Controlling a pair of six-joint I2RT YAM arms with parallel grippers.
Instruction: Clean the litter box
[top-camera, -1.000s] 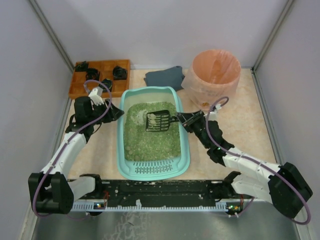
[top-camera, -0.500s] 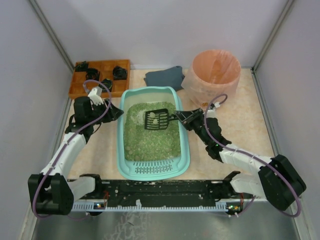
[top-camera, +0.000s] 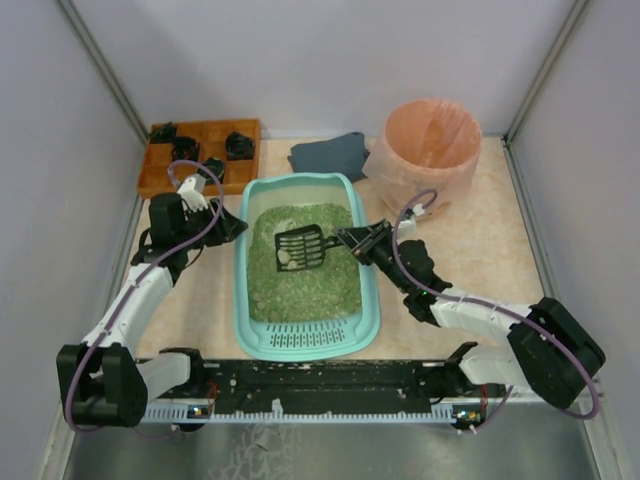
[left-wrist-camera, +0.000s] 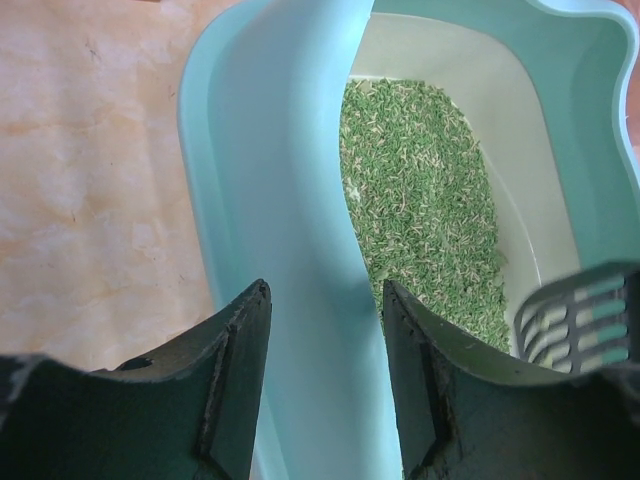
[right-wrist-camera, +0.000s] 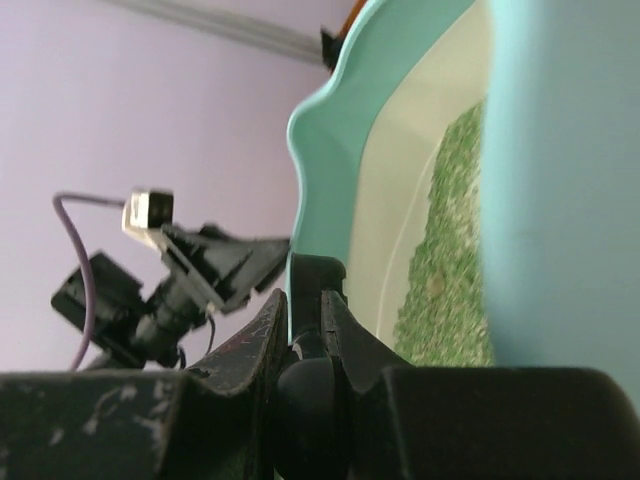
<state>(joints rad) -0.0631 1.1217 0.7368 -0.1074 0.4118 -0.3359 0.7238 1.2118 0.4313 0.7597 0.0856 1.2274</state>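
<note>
Black scoop handle mostly hidden inside right gripper, clamped on it; left gripper half open over litter box wall.

Item: litter box. One large rectangular tray of light teal plastic with rounded corners and a broad rolled rim, its inner walls paler.

Pose: flat and upright on the table, long axis running away from me, set between my two arms.

Fittings: slotted grille across the end nearest my bases.

Contents: green granular litter over most of the floor. It is thinner toward the far end, where a pale bare strip of floor shows along the wall.

Hold: my left gripper is half open over the left wall near the far corner, not gripping it.
</note>
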